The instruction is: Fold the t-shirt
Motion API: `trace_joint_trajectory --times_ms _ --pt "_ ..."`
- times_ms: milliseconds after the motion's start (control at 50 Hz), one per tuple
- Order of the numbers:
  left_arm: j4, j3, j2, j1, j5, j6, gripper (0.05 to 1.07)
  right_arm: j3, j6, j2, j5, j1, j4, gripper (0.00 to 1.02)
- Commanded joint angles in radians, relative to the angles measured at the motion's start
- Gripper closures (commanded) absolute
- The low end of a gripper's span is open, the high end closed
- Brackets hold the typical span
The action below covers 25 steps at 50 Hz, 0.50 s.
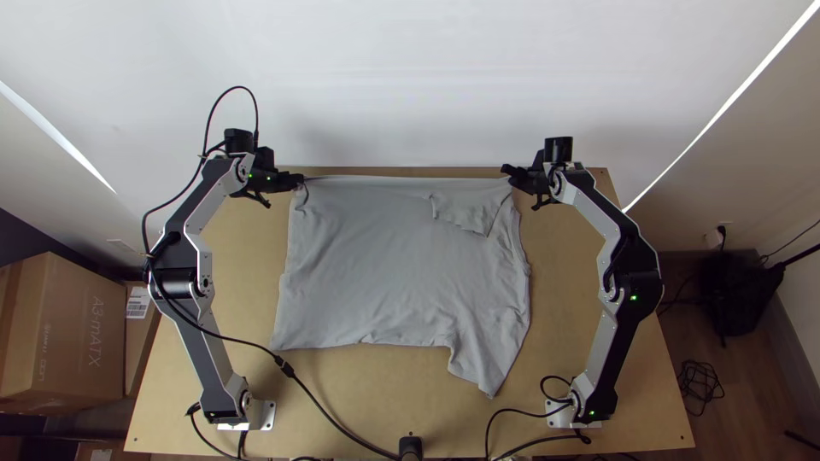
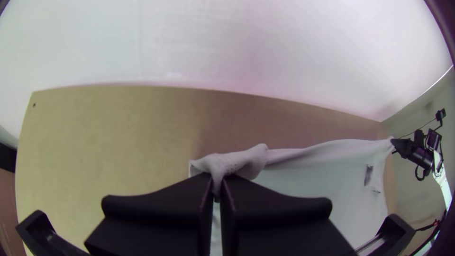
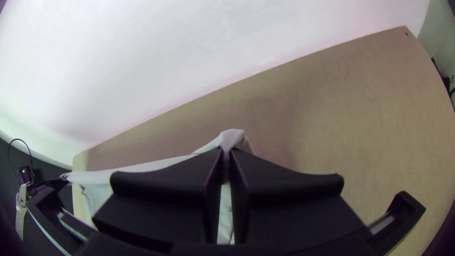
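The light wooden table (image 1: 393, 384) carries 1 grey t-shirt (image 1: 384, 265), mostly spread.

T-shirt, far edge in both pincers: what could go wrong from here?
The left pincer and right pincer hold the far edge of the shirt nearly straight; pulling wider might slip it free. The near corner juts toward the right arm's base, so the fold could end uneven.

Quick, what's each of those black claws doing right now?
Left gripper: closed, holding a corner of the shirt.
Right gripper: closed, holding another corner.
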Motion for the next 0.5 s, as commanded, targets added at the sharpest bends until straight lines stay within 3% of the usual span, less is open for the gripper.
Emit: trace_joint_trajectory --times_ms 0,260,480 --pt "-0.030 0.009 -0.009 0.049 -0.010 -0.017 1.05 -0.018 0.021 -0.032 0.050 -0.014 -0.030 1.00" --pt "-0.004 -0.103 -0.072 0.066 0.018 -0.003 1.05 -0.163 0.017 -0.129 0.050 -0.011 -0.036 1.00" --pt "0.118 -0.293 -0.170 0.066 0.018 0.007 1.05 -0.261 0.017 -0.183 0.050 -0.001 -0.034 1.00"
